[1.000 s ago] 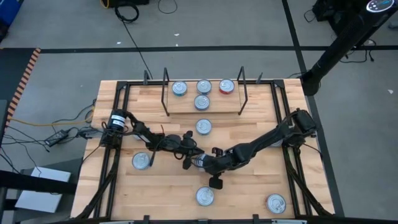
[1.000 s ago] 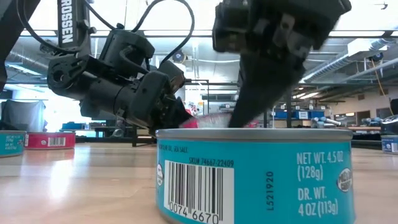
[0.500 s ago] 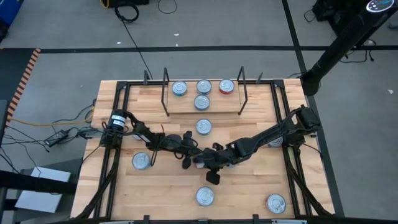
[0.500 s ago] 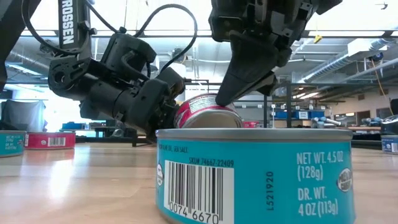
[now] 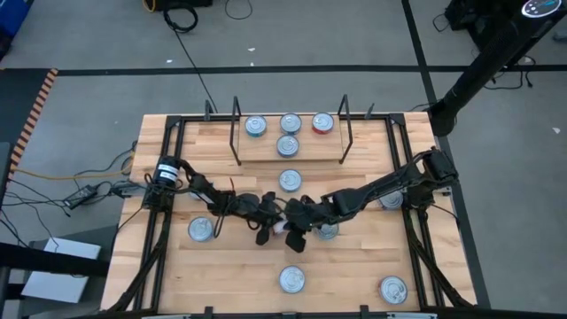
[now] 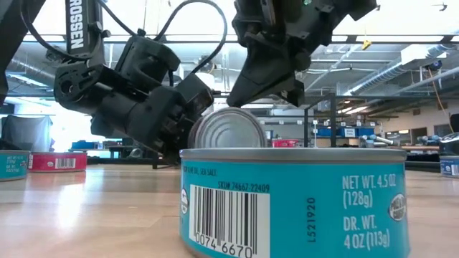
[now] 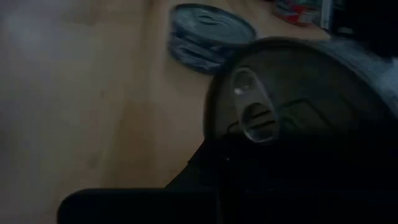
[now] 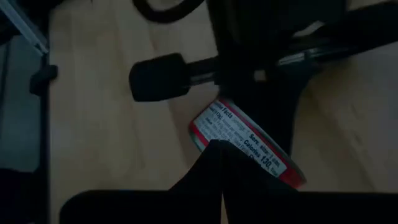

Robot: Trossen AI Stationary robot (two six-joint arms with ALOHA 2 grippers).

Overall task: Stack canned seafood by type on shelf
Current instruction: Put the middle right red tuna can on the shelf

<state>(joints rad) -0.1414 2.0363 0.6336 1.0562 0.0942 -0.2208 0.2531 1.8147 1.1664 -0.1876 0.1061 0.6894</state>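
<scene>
Twelve tins (image 5: 291,280) on the table—four on the shelf (image 5: 266,151) (one red-labelled).

I see a red-labelled tin (image 8: 247,142) with white print and a silver lid, a teal tin (image 6: 294,202) bearing a black barcode, pale striped wood on the desk (image 5: 239,266), black arms.

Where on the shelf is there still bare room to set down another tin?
On the shelf, the bare patches are the front left, between the left wire upright and the lone front tin, and the front right, toward the right upright. The back row is crowded: three tins side by side.
</scene>
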